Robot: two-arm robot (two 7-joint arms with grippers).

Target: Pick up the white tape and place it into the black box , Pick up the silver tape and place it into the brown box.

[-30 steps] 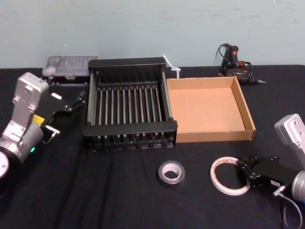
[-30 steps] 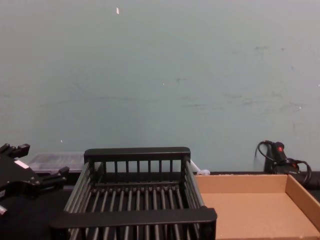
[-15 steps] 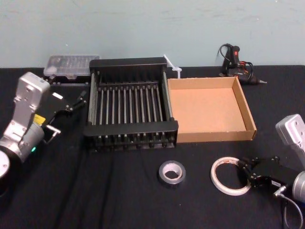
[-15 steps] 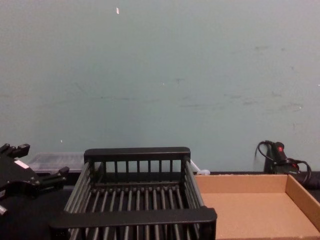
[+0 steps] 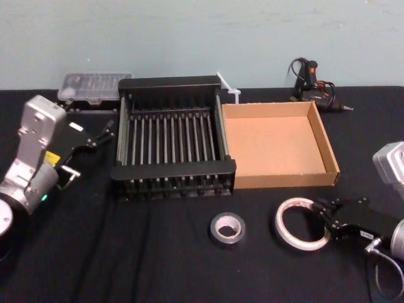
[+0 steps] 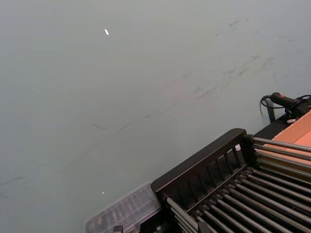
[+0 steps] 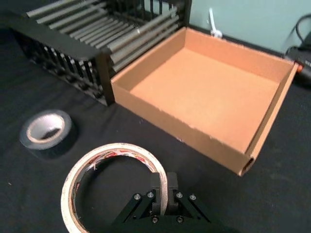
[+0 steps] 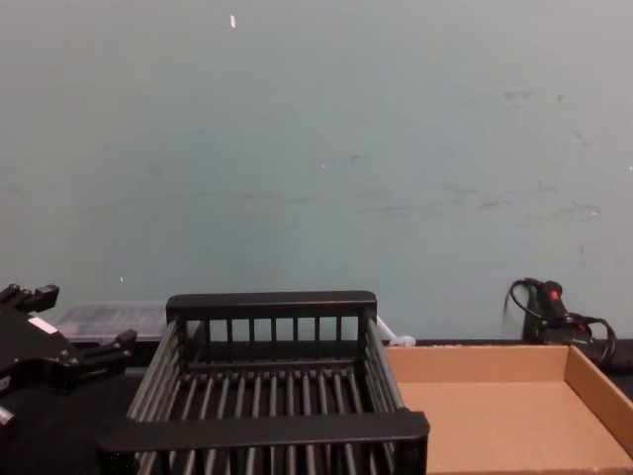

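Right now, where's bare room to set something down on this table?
Bare cloth lies left of the silver tape, in front of the black box. The brown box floor is bare. It's crowded where the right gripper pinches the white tape.

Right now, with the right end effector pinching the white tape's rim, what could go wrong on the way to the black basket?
The right end effector is shut on just one edge of the thin white ring-shaped tape roll, so the roll may swing or slip when lifted.

The thick silver-grey duct tape roll and the shallow tan cardboard tray lie between it and the black slatted plastic basket; a low carry could knock them.
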